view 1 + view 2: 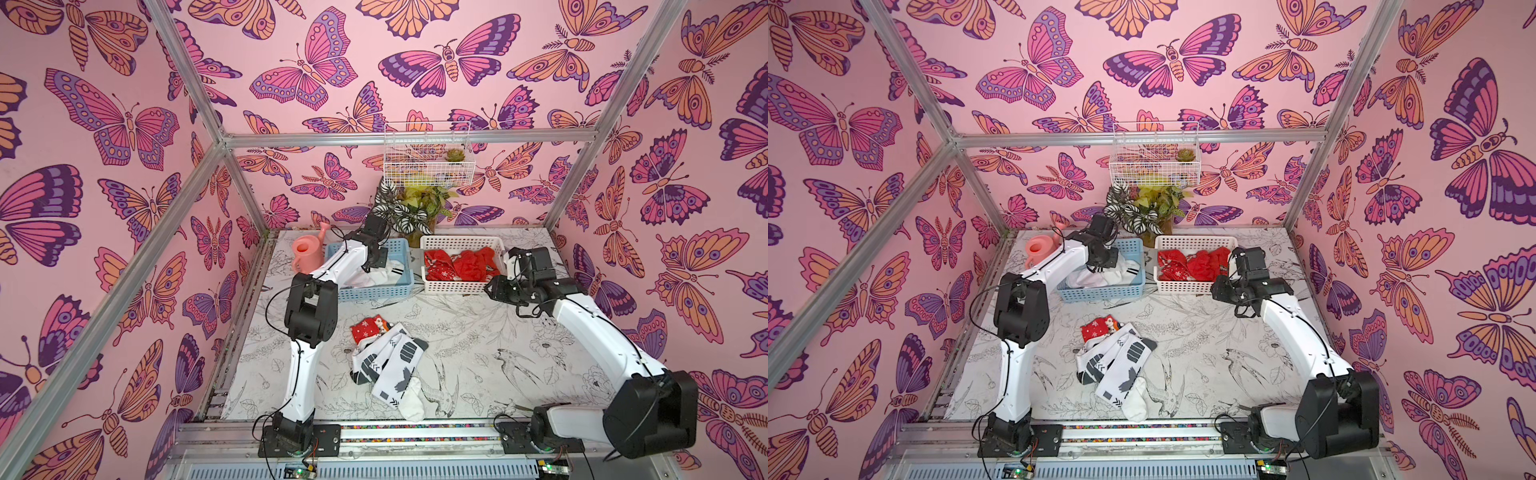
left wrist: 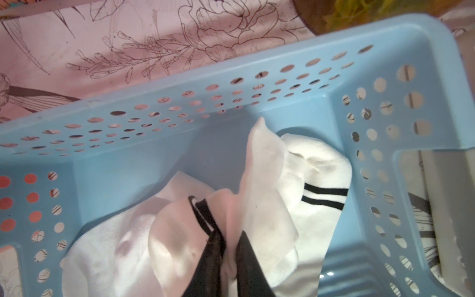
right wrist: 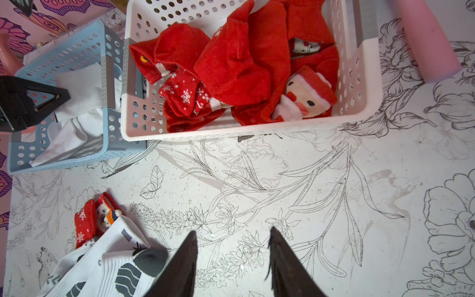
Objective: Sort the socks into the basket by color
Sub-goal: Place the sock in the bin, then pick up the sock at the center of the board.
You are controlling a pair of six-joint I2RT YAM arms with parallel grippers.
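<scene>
A white sock, thin and limp, hangs folded between the fingers of my left pincer, low inside the blue basket. The fingers stand close together with the cloth pinched in the narrow gap; how firmly, I cannot tell. Under it lie other white socks, among them a striped sock with two black bands.

The red socks fill the white basket just beside the blue one. A loose heap waits mid-table: white socks with grey and black blocks, and a red snowflake sock tucked partly under them.

I judge all of these light, soft and floppy. They will drape and trail, will not break, and the knit should not slip. The risk is a pinch that takes two layers at once. The best hold looks like a raised fold or a free cuff at the heap's edge, topmost sock first.

My right pincer hangs with its jaws apart and empty over the bare table in front of the white basket.

Hard to make out: in both top views my own wrist hides the left fingertips. I cannot count the socks layered in the heap or in either basket. The right wrist view cuts the heap off at its edge.
</scene>
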